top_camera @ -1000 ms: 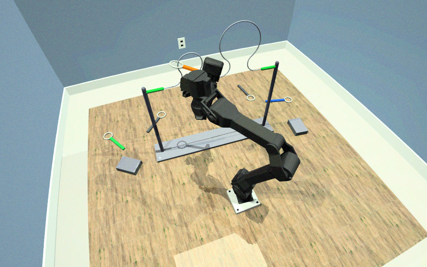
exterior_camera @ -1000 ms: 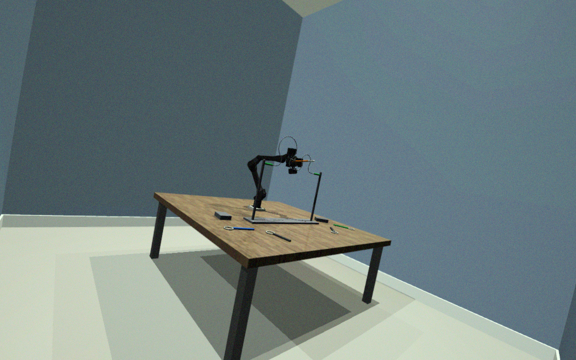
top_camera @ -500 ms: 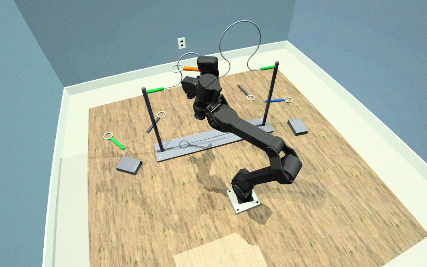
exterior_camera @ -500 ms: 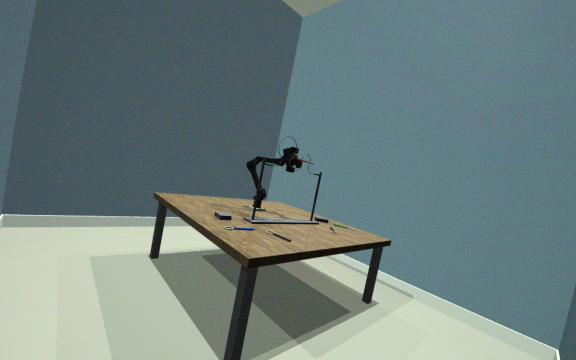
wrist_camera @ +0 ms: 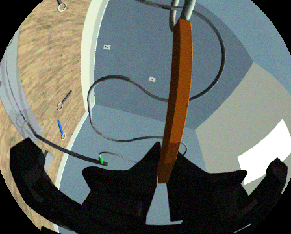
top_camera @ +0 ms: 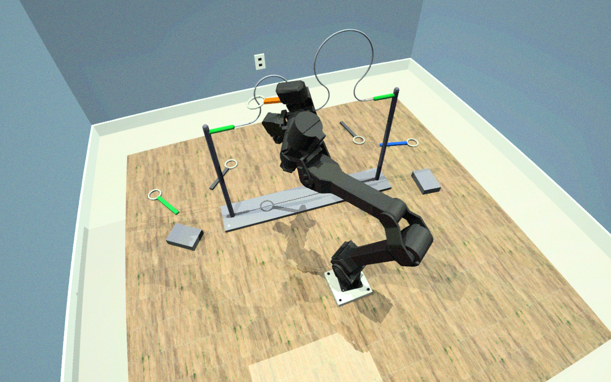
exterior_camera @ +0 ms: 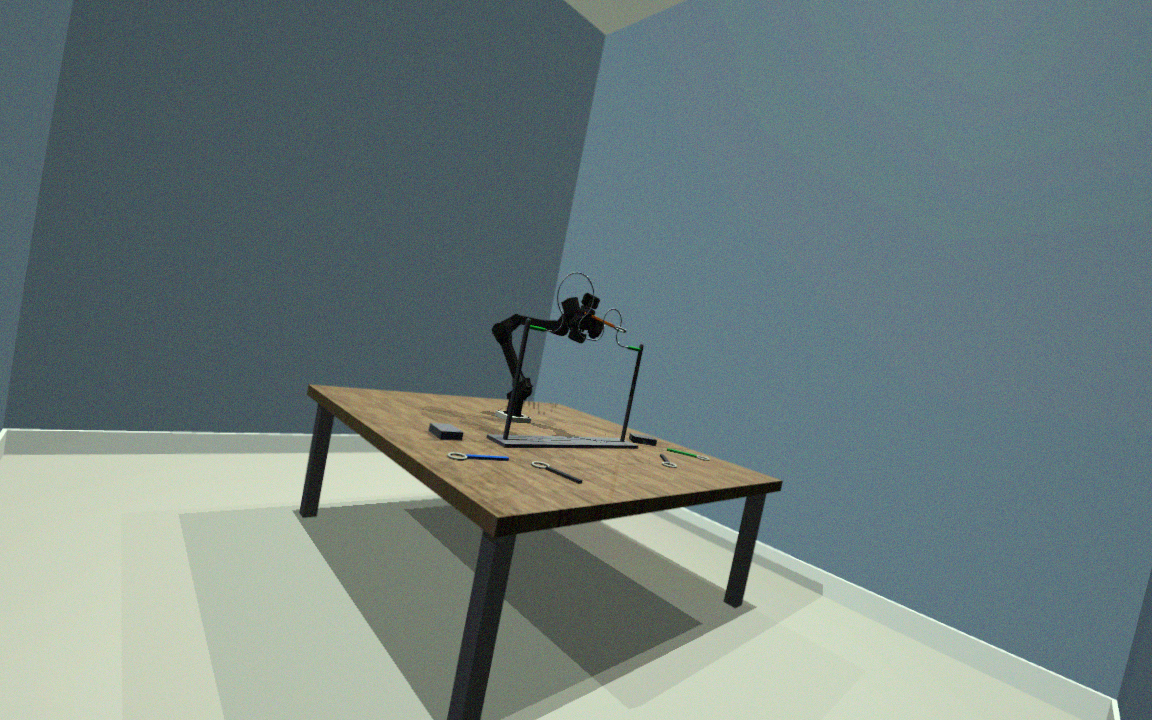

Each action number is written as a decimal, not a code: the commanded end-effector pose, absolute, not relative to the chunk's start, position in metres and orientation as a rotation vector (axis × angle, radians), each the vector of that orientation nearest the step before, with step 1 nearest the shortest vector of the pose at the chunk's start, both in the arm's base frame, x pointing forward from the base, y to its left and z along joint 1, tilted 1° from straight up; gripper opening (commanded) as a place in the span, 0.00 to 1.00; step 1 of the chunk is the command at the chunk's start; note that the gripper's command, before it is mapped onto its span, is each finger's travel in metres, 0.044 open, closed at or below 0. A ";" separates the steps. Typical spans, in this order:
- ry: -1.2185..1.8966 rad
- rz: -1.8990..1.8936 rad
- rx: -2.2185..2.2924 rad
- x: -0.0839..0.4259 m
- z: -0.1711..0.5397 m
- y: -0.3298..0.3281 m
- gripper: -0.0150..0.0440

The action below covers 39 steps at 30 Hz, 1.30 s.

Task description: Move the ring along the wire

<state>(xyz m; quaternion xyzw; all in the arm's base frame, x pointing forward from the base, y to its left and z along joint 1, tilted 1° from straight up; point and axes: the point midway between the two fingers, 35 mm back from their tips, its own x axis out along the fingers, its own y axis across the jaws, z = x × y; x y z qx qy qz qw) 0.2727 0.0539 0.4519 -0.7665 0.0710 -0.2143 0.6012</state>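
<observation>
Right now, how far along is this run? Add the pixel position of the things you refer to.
Done: the gripper (wrist_camera: 161, 145) grips the orange handle (top_camera: 272, 100) (wrist_camera: 181, 81). In hand: the ring (top_camera: 249, 105) is off both green parts, around the near hump. Left: reaching the far green part (top_camera: 383, 96), probably at the right-hand post (top_camera: 386, 135), releasing, backing away.

Mid-frame, a table (top_camera: 203, 294) (exterior_camera: 473, 488) (wrist_camera: 51, 58) carries two dark posts, the left post (top_camera: 386, 137) (exterior_camera: 516, 380) (wrist_camera: 67, 151) and the right post (top_camera: 219, 171) (exterior_camera: 632, 394). The arm (top_camera: 359, 194) (exterior_camera: 507, 353) rises just left of centre; an orange handle (top_camera: 272, 100) (exterior_camera: 607, 323) (wrist_camera: 181, 81) points right. A blue handle (top_camera: 395, 143) (exterior_camera: 490, 458) (wrist_camera: 60, 127) lies below the left post.
</observation>
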 end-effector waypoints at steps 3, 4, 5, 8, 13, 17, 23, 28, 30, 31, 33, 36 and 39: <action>0.155 -0.509 -1.783 0.271 0.450 0.050 0.00; 0.157 -0.507 -1.777 0.271 0.449 0.049 0.00; 0.159 -0.506 -1.771 0.271 0.447 0.049 0.00; 0.166 -0.500 -1.747 0.271 0.441 0.047 0.00; 0.182 -0.485 -1.690 0.271 0.431 0.045 0.00; 0.201 -0.467 -1.619 0.272 0.418 0.044 0.00; 0.229 -0.438 -1.511 0.272 0.400 0.044 0.00; 0.257 -0.408 -1.395 0.273 0.382 0.046 0.00; 0.268 -0.395 -1.348 0.273 0.374 0.047 0.00; 0.274 -0.389 -1.325 0.273 0.371 0.048 0.00; 0.285 -0.377 -1.277 0.273 0.363 0.050 0.00; 0.298 -0.360 -1.216 0.273 0.354 0.053 0.00; 0.300 -0.334 -1.144 0.274 0.344 0.057 0.00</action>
